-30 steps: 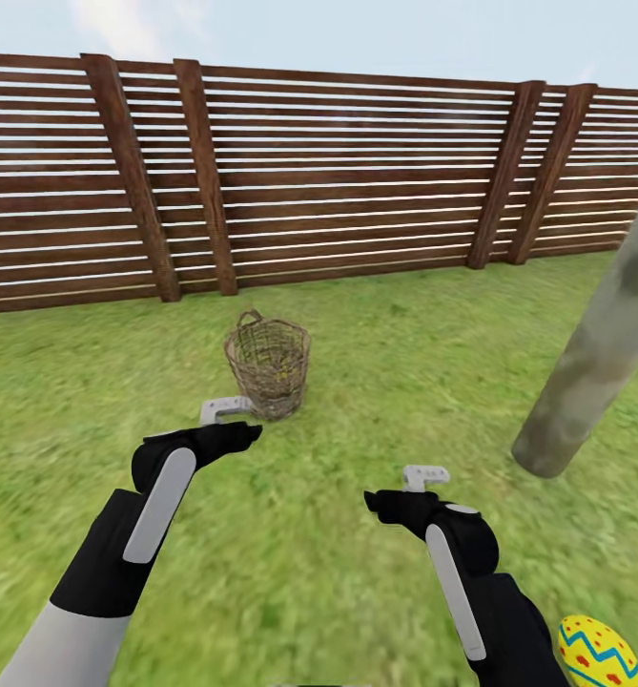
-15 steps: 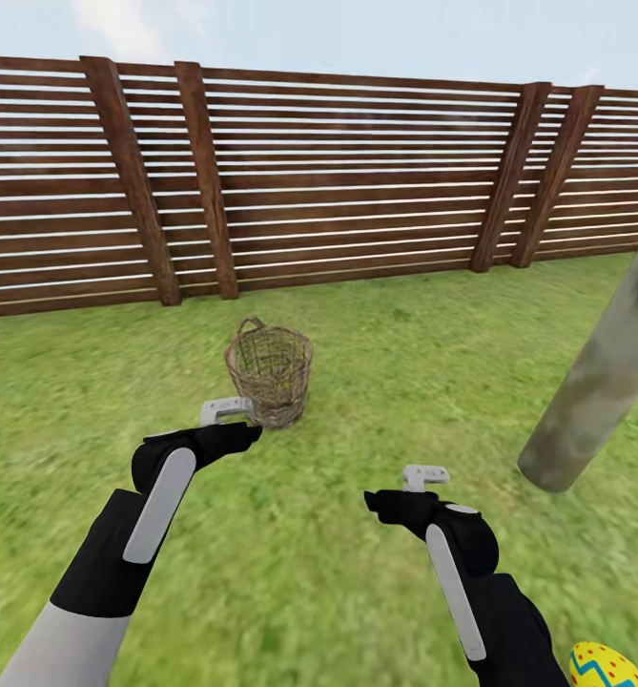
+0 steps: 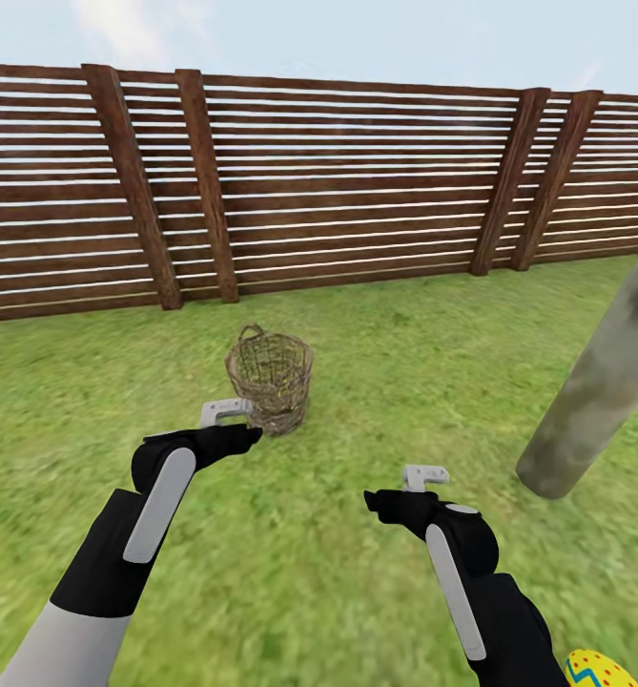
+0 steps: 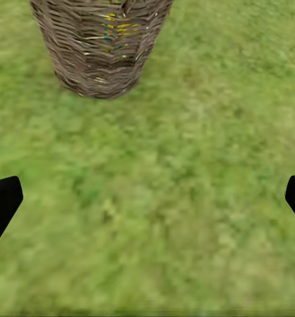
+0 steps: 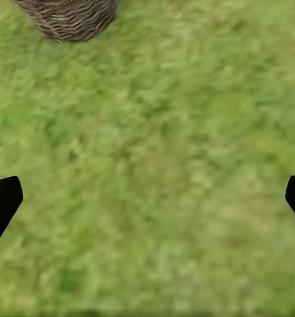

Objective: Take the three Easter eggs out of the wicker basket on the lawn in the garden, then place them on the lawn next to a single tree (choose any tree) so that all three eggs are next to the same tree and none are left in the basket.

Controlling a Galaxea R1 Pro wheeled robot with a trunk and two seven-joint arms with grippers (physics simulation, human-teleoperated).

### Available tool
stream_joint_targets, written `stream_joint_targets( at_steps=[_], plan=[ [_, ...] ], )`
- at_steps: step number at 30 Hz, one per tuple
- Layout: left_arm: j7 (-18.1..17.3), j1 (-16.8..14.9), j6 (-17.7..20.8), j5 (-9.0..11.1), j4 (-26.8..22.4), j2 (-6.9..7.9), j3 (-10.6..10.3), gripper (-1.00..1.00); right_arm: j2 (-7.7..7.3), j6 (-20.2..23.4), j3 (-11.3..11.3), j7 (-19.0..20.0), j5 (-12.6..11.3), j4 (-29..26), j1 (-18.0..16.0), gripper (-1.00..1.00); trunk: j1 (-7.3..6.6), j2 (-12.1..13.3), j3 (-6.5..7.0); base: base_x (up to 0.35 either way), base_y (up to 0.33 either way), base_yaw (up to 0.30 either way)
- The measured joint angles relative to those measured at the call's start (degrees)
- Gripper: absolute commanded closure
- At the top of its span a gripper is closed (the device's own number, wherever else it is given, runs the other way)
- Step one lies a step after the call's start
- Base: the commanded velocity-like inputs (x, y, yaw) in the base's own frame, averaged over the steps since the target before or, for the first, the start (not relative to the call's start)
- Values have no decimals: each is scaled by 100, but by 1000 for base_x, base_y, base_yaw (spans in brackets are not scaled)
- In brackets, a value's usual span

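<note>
Now you are facing the basket (image 3: pixel 269 380), which is standing upright on the lawn (image 3: pixel 357 572), mouth up, short of the fence (image 3: pixel 357 181). Your left gripper (image 3: pixel 225 412) is hovering just beside it; your right gripper (image 3: pixel 423 475) is hanging well apart. Both are spread wide over bare grass. The left wrist view is showing yellow-and-blue egg colours (image 4: pixel 118 28) through the weave. One egg (image 3: pixel 600 669) is lying at your lower right, near the leaning tree (image 3: pixel 600 382). No writing is showing.

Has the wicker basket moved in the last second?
No. The round brown wicker basket slid down the head view together with the wooden fence: camera motion.
</note>
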Motion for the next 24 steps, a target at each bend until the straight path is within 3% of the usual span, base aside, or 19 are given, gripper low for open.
stream_joint_targets(
  at_steps=[14, 18, 20, 24],
  plan=[
    [6, -5, 341, 12, 8, -6, 6, -100, 0, 0, 0, 3, 0, -3, 0, -100, -308, 562, 251, 0, 0, 0],
    [-6, -4, 360, 31, 9, 1, 222, -100, 0, 0, 0, 4, 0, -3, 0, -100, -395, 722, 323, 0, 0, 0],
    [-15, -2, 360, 46, 9, 3, 465, -100, 0, 0, 0, 3, 0, -3, 0, -100, -396, 723, 324, 0, 0, 0],
    [-21, -2, 360, 59, 11, 4, 650, -100, 0, 0, 0, 4, 0, -3, 0, -100, -396, 723, 324, 13, 0, 0]
  ],
)
